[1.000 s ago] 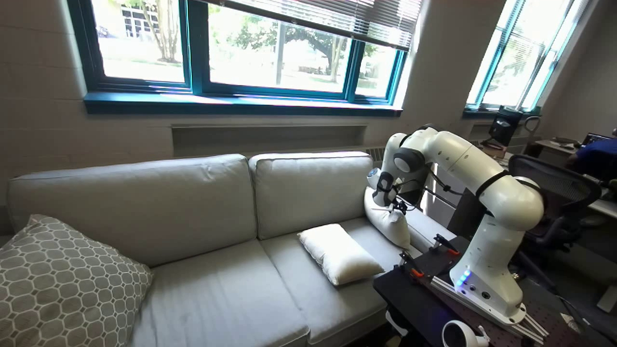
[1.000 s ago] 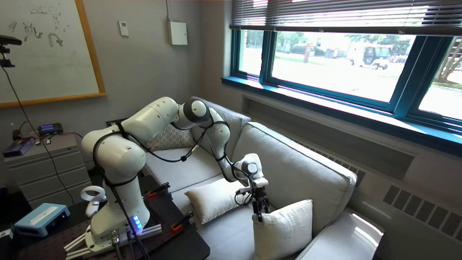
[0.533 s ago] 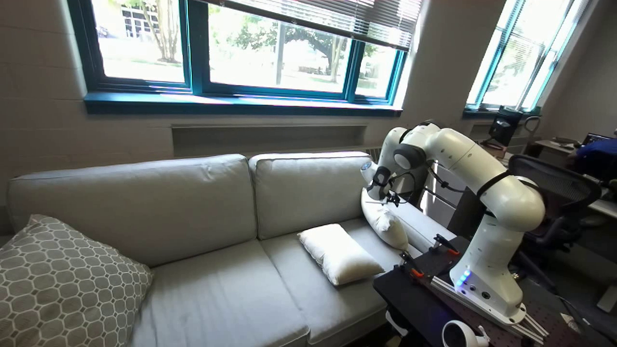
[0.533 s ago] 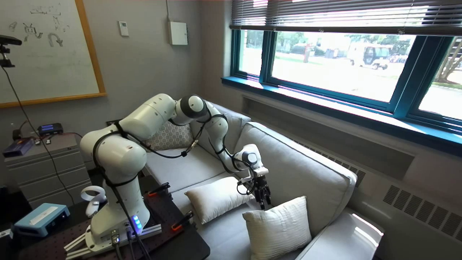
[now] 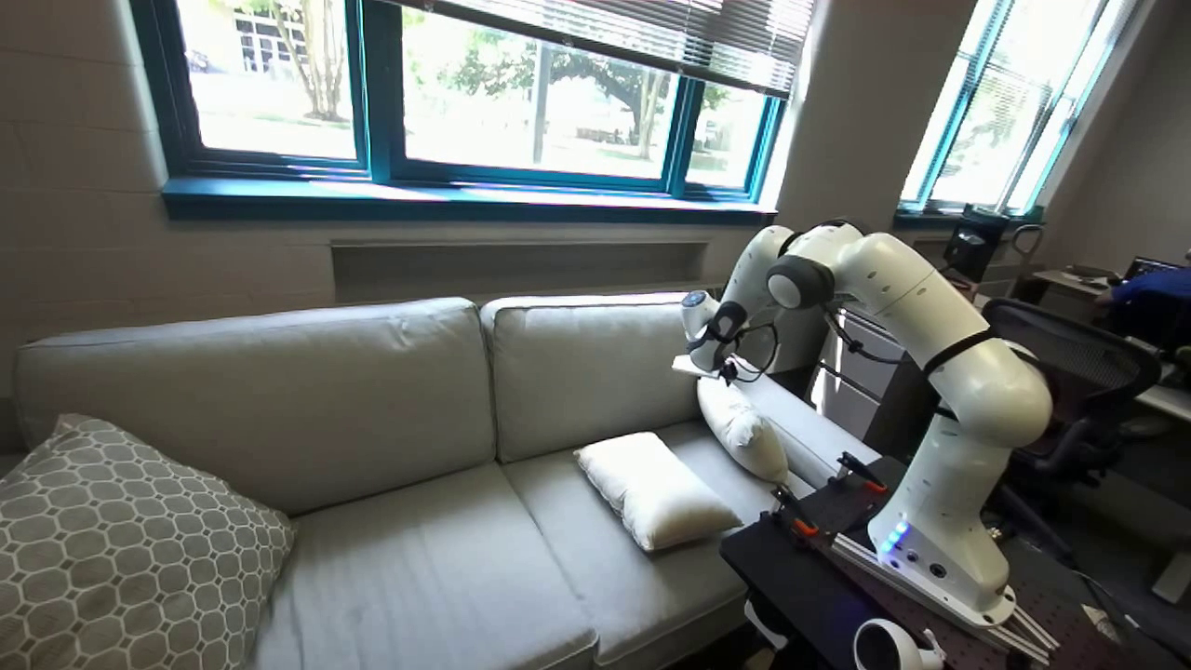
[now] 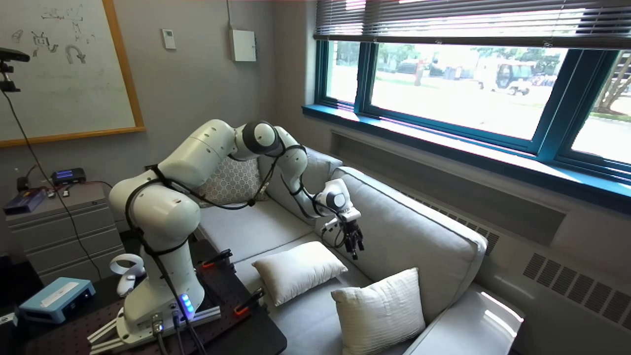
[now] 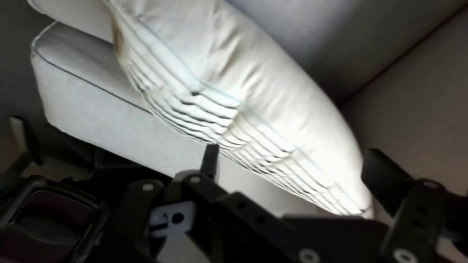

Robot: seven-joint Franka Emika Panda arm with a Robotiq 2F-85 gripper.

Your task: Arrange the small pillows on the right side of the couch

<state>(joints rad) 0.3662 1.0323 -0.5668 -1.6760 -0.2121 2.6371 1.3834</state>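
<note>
Upright small pillow [image 6: 379, 313]: stood on edge, tilted, just beside the armrest [image 6: 466, 323] of the couch [image 5: 419, 558], taken to be its right side; support from the armrest was presumably sought, though contact was not clearly shown.
Flat small pillow [image 5: 656, 489]: laid on the seat cushion [image 6: 315, 318], farther from the armrest; judged not yet arranged, since it was propped against nothing.
Jaws: spread apart, nothing gripped, held in the air short of the armrest, presumably so that the upright small pillow was left undisturbed.
Patterned pillow [image 5: 130, 558]: placed at the end opposite the armrest; not called for by the task.
</note>
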